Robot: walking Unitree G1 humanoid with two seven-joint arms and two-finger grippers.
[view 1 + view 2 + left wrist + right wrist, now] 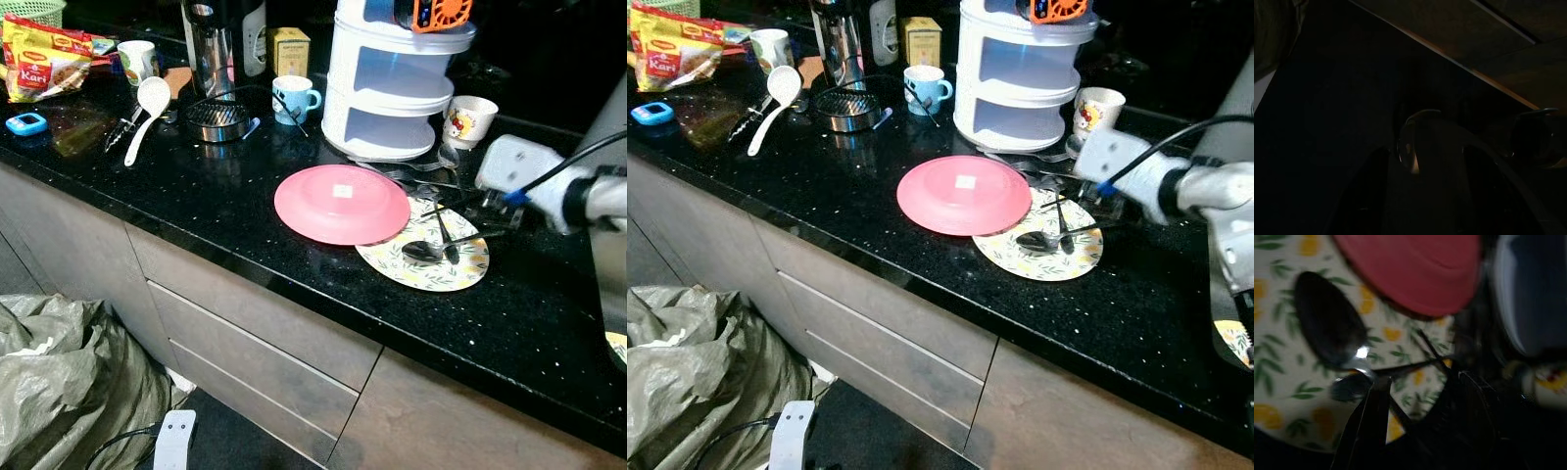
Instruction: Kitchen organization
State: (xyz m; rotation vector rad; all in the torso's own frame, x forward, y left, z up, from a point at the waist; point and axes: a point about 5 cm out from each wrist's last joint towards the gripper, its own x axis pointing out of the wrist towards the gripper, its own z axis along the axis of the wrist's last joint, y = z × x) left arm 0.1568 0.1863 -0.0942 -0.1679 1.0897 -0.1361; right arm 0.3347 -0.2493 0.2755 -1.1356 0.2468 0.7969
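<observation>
On the black counter [225, 211], a spoon [428, 251] lies on the patterned plate [431, 264], at four o'clock from the pink plate [341, 203]. The right gripper [460, 220] spreads its fingers [1369, 421] wide above the spoon's handle, not clamping it.

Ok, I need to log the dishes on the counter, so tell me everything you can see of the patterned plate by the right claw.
The patterned plate is round and shallow, cream with yellow fruit and green leaf prints, lying flat on the black counter near its front edge. The pink plate, upside down, overlaps its left edge. Two dark metal spoons rest in it, one handle towards the white rack, the other towards the right claw, whose fingers reach over the plate at the handles.
</observation>
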